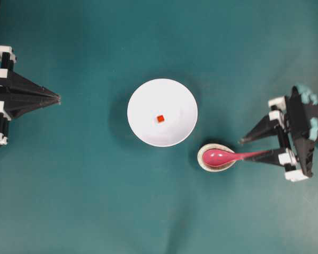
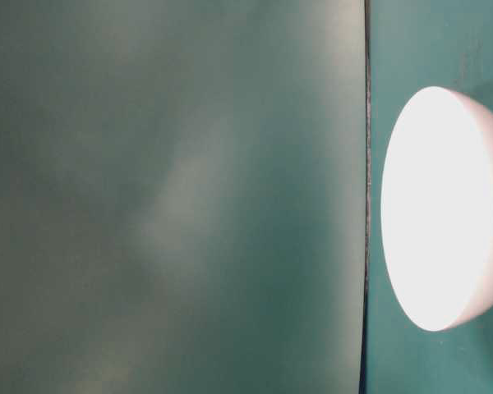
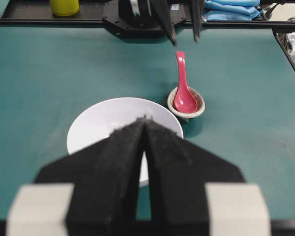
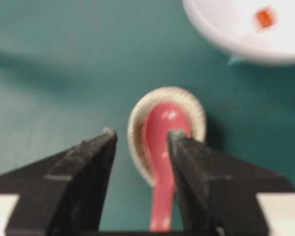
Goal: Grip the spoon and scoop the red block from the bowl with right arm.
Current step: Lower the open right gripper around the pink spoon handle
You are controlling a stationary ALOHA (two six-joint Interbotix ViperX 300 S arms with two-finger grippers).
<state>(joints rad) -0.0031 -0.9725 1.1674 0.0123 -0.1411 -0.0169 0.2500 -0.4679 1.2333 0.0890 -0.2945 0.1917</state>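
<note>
L gripper (image 1: 57, 98) shut, idle at far left. Bowl (image 1: 143, 132) mid-table w/ red block (image 1: 160, 118) inside. Spoon (image 1: 222, 156) – scoop in small beige dish (image 1: 203, 163), handle toward R gripper (image 1: 243, 150), jaws apart around it. Glossy, prob. slippery + rigid – grab mid-handle. Table-level view shows only blown-out bowl; R wrist view blurred.

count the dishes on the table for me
2: the white bowl at the centre holds the red block; the small speckled dish, just off its lower-right edge, cradles the spoon. None seems hidden.
</note>
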